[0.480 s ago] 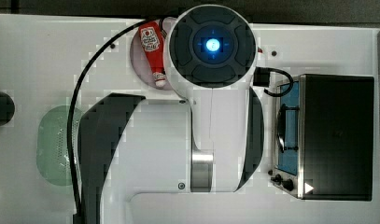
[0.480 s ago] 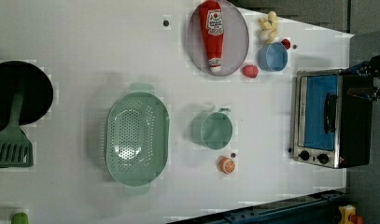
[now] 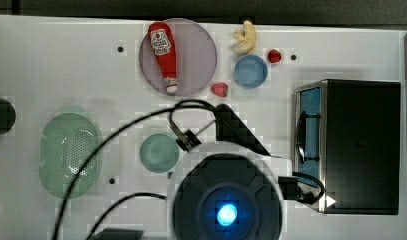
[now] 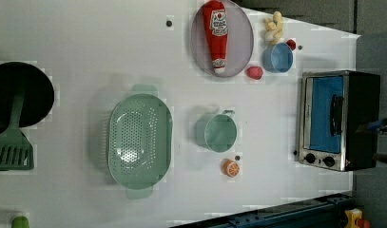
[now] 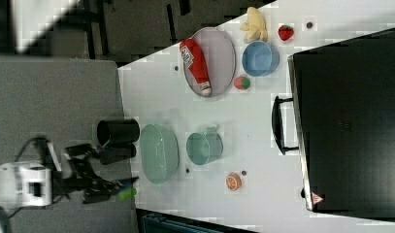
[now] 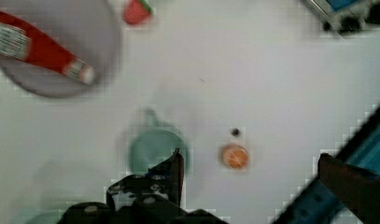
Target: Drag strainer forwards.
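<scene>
Mint-green and see-through, the strainer (image 4: 140, 141) sits on the white table (image 4: 86, 42) with nothing inside it, its holed bottom bare, and we see it untouched, well apart from the claw (image 6: 248, 175). In the wrist view the claw hangs high over the table with its fingers (image 6: 176, 170) spread wide and nothing between them; the teal cup (image 6: 156, 150) lies under one finger and the orange slice (image 6: 234, 157) under the gap. That cup is also empty, and it stands between the strainer and the toaster oven (image 4: 337, 119) in the left view. Farther from the claw, the grey plate (image 4: 238, 42) carries a ketchup bottle (image 4: 217, 34) lying on its side, and the blue bowl (image 4: 277, 58) beside it looks empty. In the top view the arm's body (image 3: 226, 200) covers part of the table, and its cable (image 3: 81, 175) crosses over the strainer. A corner of the strainer shows blurred in the wrist view; we cannot make out more of it there.
</scene>
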### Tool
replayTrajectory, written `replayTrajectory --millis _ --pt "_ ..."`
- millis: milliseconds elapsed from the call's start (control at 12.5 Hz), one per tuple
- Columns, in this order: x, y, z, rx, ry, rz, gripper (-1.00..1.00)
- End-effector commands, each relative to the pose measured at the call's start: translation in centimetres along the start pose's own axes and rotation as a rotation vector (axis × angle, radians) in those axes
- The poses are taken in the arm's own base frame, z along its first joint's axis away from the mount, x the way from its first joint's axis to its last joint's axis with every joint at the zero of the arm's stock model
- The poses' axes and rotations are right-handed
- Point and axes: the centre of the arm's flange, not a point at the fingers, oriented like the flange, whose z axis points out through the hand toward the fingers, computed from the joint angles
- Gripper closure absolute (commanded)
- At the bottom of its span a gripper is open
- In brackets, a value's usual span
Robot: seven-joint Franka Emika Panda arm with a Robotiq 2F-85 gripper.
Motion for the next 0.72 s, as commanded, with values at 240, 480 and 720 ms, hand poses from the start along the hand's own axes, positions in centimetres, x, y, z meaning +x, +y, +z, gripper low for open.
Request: replayTrajectory --millis 240,480,720 --pt "-4.2 -8.5 5.5 -0.041 -0.018 -0.156 -1.0" --pt "-8.3 -13.2 9.3 -0.059 -0.027 -0.165 -1.0" --pt "-12.4 -17.4 13.5 -0.053 -0.042 -0.026 -1.0"
